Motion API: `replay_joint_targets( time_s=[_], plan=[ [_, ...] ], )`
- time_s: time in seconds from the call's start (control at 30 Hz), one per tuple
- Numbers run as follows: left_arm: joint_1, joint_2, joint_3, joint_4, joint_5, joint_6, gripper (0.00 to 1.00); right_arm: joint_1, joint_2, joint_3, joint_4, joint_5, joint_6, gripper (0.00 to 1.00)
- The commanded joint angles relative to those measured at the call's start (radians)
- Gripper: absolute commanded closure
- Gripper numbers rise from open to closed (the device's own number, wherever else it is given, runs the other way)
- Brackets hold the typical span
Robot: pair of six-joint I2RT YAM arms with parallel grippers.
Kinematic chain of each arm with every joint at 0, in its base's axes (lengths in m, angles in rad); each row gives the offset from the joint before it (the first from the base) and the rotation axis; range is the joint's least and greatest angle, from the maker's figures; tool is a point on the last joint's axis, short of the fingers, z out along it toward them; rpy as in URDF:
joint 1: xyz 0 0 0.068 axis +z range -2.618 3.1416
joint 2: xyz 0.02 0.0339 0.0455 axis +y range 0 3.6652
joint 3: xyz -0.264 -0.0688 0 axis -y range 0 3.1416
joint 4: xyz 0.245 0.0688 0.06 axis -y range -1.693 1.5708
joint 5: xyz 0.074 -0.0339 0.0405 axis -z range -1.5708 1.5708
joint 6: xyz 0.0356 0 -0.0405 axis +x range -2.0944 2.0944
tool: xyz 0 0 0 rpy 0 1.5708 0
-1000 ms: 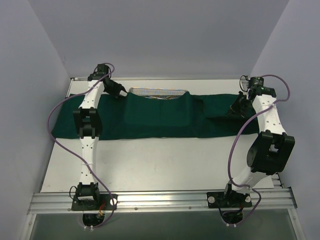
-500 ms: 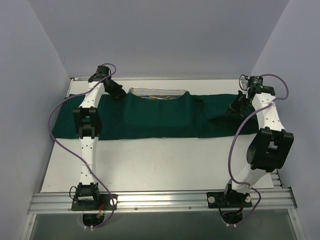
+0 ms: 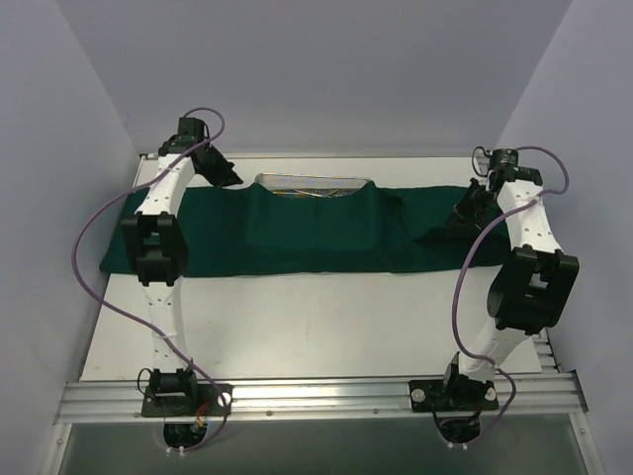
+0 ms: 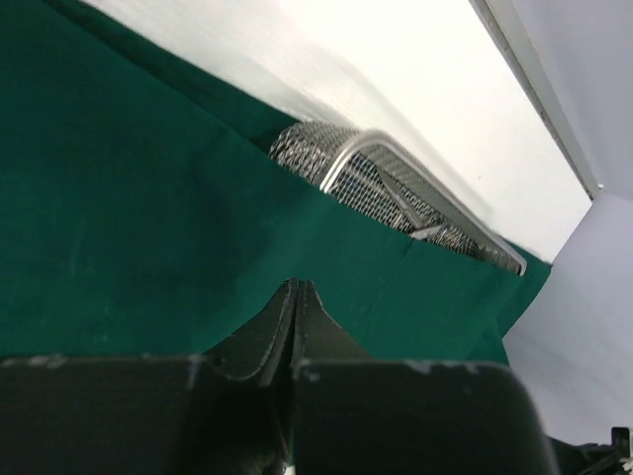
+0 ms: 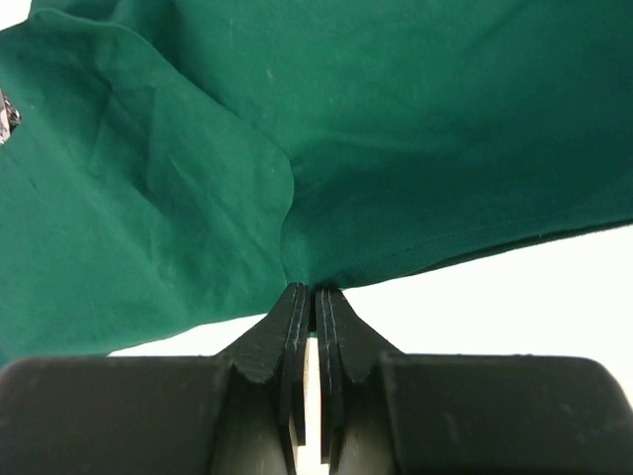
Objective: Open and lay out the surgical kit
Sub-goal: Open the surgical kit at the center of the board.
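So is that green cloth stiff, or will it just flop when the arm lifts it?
Probably floppy: the green cloth creases and gathers where the right gripper pinches its edge. Likely thin and light too, since it sags over the wire-mesh tray, following its shape.

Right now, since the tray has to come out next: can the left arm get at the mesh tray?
Probably not yet, beyond its bare far rim. The left tool is shut near the mesh tray, but the green drape covers the rest.
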Motion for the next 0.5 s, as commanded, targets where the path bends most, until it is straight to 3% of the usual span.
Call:
replay_joint_targets(
  time_s=[0.0, 0.07, 0.17, 0.3, 0.47],
  plan=[
    [-0.005, -0.122, -0.093, 0.039, -0.017, 0.06, 0.98, 0.007, -0.035, -0.02, -0.059, -0.004, 0.012, 1.0],
    [-0.01, -0.156, -0.144, 0.06, -0.027, 0.075, 0.97, 0.007, -0.06, -0.033, -0.068, -0.004, 0.015, 1.0],
    [-0.01, -0.2, -0.209, 0.073, -0.033, 0.109, 0.85, 0.009, -0.102, -0.033, -0.11, -0.007, 0.01, 1.0],
    [-0.02, -0.252, -0.233, 0.036, -0.059, 0.172, 0.8, -0.01, -0.197, -0.056, -0.212, 0.021, 0.001, 1.0],
    [-0.025, -0.36, -0.364, 0.073, -0.067, 0.21, 0.76, -0.149, -0.375, -0.161, -0.285, 0.008, -0.037, 1.0]
  ],
)
